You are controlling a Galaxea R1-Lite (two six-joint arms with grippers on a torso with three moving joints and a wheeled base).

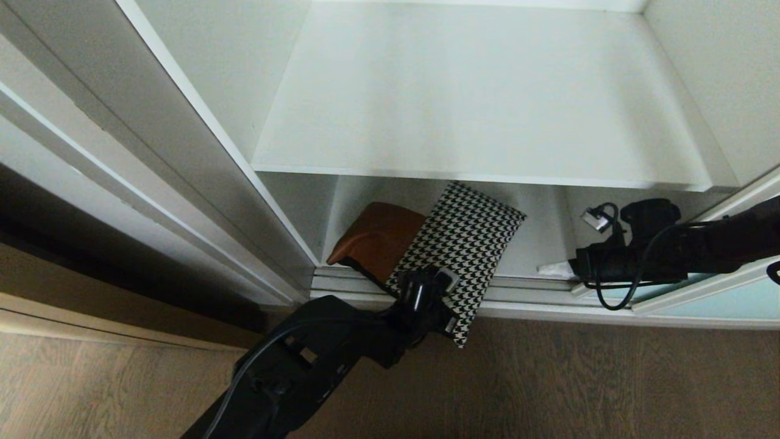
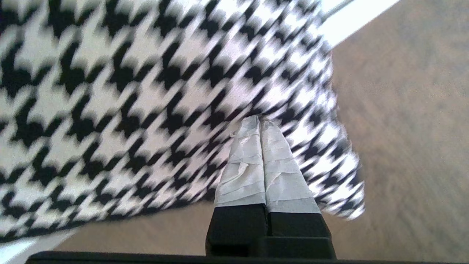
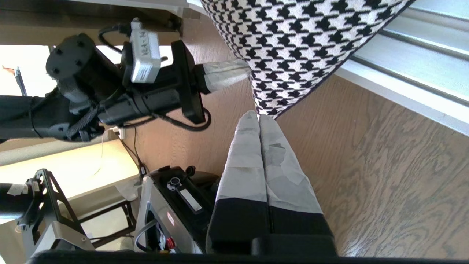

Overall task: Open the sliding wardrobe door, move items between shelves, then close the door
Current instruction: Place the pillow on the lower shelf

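- The houndstooth cushion lies low centre of the head view, tilted, its far part on the bottom shelf and its near corner hanging out over the door track and the wood floor.
- The left hand sits at the cushion's near edge, lower centre of the frame; its fingers are pressed together with their tips against the houndstooth fabric. Whether fabric is pinched between them cannot be told.
- The right hand is at centre right, well to the right of the cushion, low over the track, fingers together and holding nothing.
- The sliding door shows as a pale aqua strip in the lower right corner, beside the right arm.
- Only the head view shows the brown cushion, at the houndstooth one's left, and the bare upper shelf filling the upper centre.
- The left wrist view shows mostly houndstooth fabric and floor.
- The right wrist view alone shows the left hand from the side, at upper left, its tips on the cushion's edge, with the right fingers closed just short of the cushion's corner.
- Count: two cushions, two shelves, two hands, one sliding door.
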